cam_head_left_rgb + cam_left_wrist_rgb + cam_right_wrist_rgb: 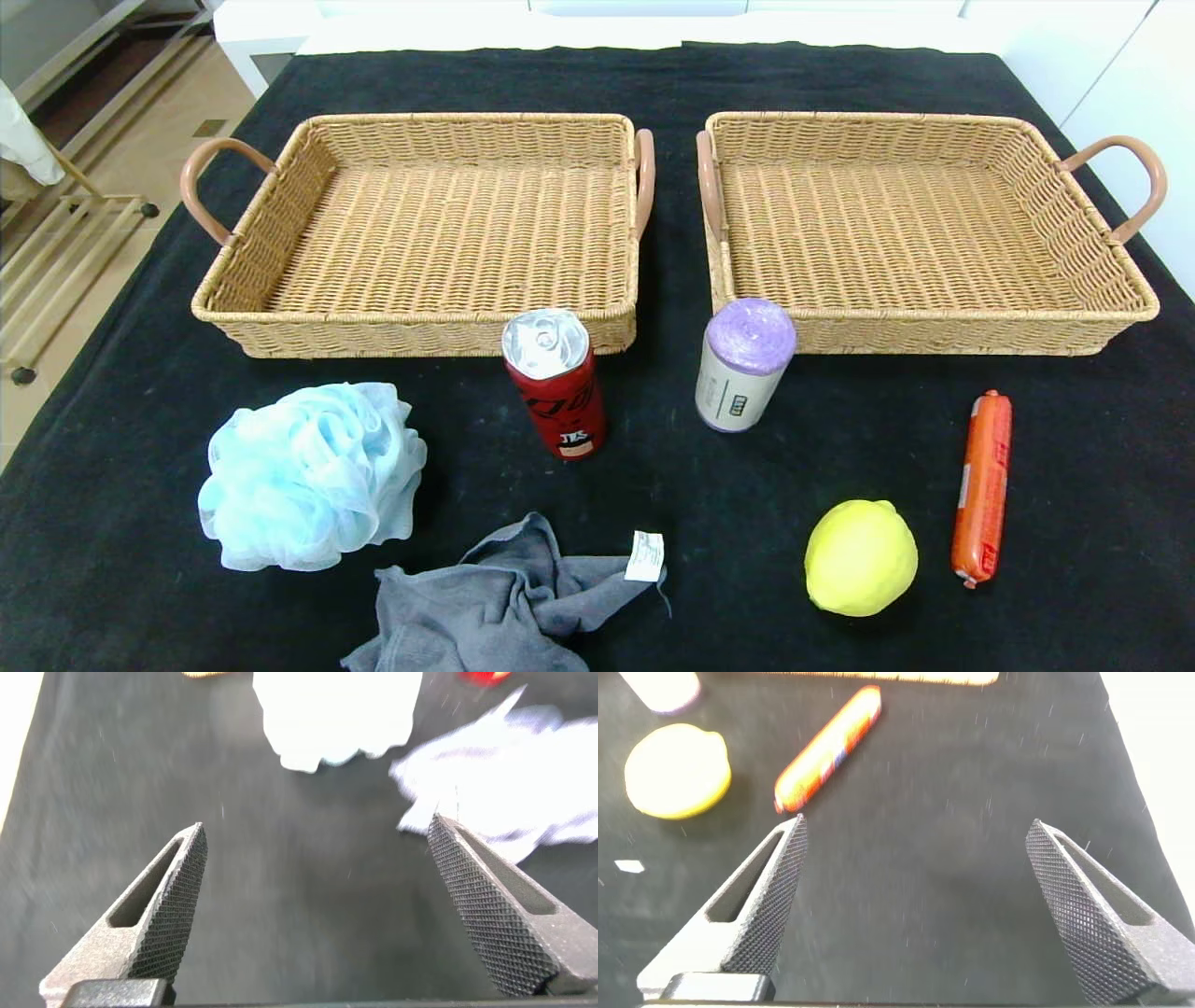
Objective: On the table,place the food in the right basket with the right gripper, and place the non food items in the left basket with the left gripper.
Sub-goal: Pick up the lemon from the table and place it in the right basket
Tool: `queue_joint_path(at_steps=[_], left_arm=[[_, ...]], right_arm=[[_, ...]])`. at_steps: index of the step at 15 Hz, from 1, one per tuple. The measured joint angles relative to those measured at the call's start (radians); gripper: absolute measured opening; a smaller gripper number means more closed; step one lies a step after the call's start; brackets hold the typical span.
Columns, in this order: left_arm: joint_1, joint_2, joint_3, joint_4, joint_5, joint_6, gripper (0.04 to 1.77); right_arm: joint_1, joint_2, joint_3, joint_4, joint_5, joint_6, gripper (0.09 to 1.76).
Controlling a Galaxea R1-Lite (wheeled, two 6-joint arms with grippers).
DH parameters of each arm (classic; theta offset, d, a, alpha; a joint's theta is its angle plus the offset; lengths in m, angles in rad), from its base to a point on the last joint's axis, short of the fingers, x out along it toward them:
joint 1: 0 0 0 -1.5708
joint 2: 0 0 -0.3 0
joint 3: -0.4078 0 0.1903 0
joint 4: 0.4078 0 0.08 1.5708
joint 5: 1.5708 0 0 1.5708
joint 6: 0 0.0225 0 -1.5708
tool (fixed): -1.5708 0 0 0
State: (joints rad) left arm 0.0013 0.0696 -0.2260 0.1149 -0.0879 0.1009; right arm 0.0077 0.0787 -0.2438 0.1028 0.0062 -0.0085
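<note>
On the black table in the head view lie a light blue bath pouf (311,474), a grey cloth (495,607), a red can (555,383), a purple-topped roll (744,364), a yellow lemon (860,557) and an orange sausage (983,487). Two empty wicker baskets stand behind them: the left basket (425,322) and the right basket (934,322). Neither arm shows in the head view. My left gripper (318,901) is open and empty over bare cloth near the pouf (336,714) and grey cloth (509,784). My right gripper (915,901) is open and empty near the sausage (827,751) and lemon (677,770).
The table's left edge drops to a floor with a wooden rack (56,252). A white wall runs behind and to the right of the table (1102,56). Bare black cloth lies between the objects and at the front right.
</note>
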Motion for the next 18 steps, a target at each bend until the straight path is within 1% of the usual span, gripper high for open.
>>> queue_joint_path(at_steps=[2, 4, 7, 9, 10, 13, 15, 16, 18], left_arm=[[-0.001, 0.077, -0.093, 0.002, -0.004, 0.000, 1.72], [-0.001, 0.172, -0.207, 0.001, -0.007, 0.002, 1.72], [-0.002, 0.334, -0.375, 0.003, -0.019, 0.004, 1.72], [-0.003, 0.442, -0.478, 0.007, -0.054, 0.005, 1.72], [-0.003, 0.497, -0.524, 0.009, -0.085, 0.006, 1.72], [-0.003, 0.640, -0.618, 0.010, -0.179, 0.010, 1.72], [-0.006, 0.722, -0.665, 0.009, -0.229, 0.015, 1.72], [-0.022, 0.759, -0.682, 0.009, -0.245, 0.026, 1.72], [-0.085, 0.816, -0.699, 0.007, -0.254, 0.058, 1.72]], right_arm=[[0.007, 0.081, -0.088, 0.000, 0.001, -0.001, 1.71], [0.015, 0.175, -0.183, -0.001, 0.004, -0.002, 1.71], [0.029, 0.337, -0.322, -0.001, 0.039, -0.002, 1.71], [0.033, 0.443, -0.399, -0.002, 0.072, -0.002, 1.71], [0.034, 0.500, -0.436, -0.001, 0.093, -0.002, 1.71], [0.035, 0.648, -0.522, -0.002, 0.184, -0.003, 1.71], [0.035, 0.724, -0.558, -0.004, 0.232, -0.005, 1.71], [0.035, 0.756, -0.570, -0.007, 0.256, -0.010, 1.71], [0.035, 0.812, -0.587, -0.010, 0.291, -0.034, 1.71]])
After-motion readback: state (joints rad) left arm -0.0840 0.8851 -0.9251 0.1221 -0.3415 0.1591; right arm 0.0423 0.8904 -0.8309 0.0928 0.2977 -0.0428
